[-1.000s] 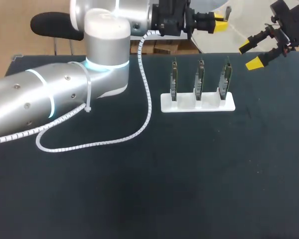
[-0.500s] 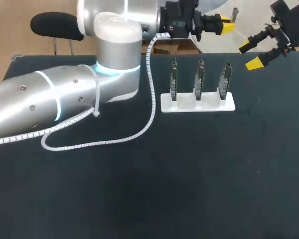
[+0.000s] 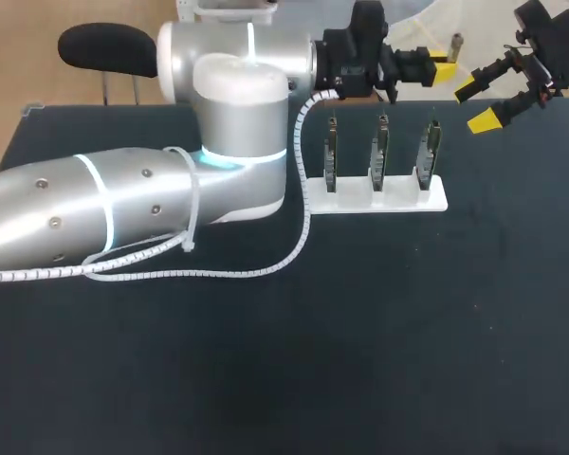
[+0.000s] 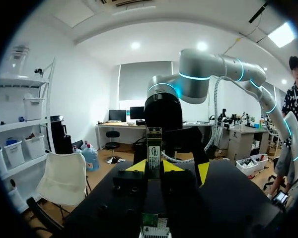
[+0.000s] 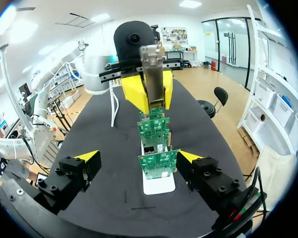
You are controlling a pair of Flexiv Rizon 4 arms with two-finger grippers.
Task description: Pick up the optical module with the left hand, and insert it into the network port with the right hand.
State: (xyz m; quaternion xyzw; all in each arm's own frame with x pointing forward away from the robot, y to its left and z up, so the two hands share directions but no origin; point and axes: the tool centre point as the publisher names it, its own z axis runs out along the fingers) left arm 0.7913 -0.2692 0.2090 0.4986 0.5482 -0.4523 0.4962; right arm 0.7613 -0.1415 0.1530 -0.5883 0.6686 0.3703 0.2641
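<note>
Jaws of the right gripper [image 5: 138, 159] are spread wide with nothing between them, and this gripper is seen over the far right part of the table [image 3: 360, 332]. Ahead of it, three green circuit boards [image 5: 158, 163] are stood upright in a row in a white holder [image 3: 375, 199], one behind another as seen from the right wrist. Beyond the boards, near the table's far edge, the optical module [image 5: 153, 74] is gripped from two sides by the narrowed jaws of the left gripper [image 3: 442, 68], with its metal body showing past the yellow tips, near the right gripper but apart from it.
</note>
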